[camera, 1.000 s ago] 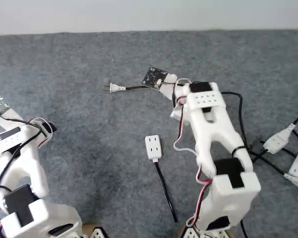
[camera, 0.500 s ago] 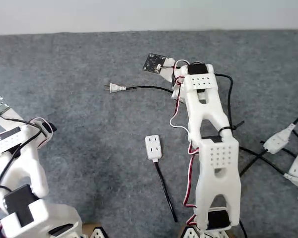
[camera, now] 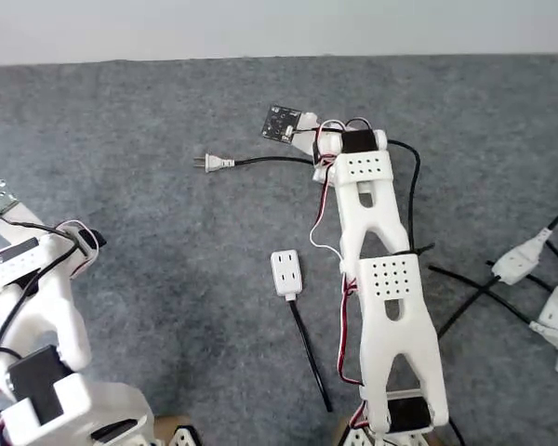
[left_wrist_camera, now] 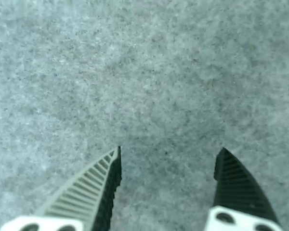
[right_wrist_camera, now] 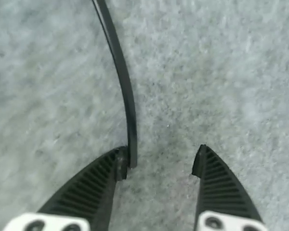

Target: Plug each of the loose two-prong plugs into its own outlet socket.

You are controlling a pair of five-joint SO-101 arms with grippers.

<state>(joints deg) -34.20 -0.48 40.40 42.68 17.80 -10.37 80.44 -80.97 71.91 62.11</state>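
Note:
A loose two-prong plug (camera: 214,163) lies on the grey carpet at the far middle, its black cord (camera: 277,163) running right under the wrist of my right arm (camera: 363,181). In the right wrist view my right gripper (right_wrist_camera: 159,163) is open just above the carpet, and the cord (right_wrist_camera: 119,72) ends against the inner side of one finger (right_wrist_camera: 103,180). A white outlet socket (camera: 286,275) lies nearer, left of the right arm. My left gripper (left_wrist_camera: 168,166) stands open over bare carpet, holding nothing. The left arm (camera: 33,288) sits at the near left.
The socket's black cord (camera: 309,353) trails toward the front edge. More white sockets (camera: 519,264) with black cables (camera: 465,295) lie at the right edge. Open carpet (camera: 167,242) lies between the two arms.
My right arm has stretched out toward the far side and shifted a little left, bringing its wrist over the plug's cord. The left arm, plug and socket have kept still.

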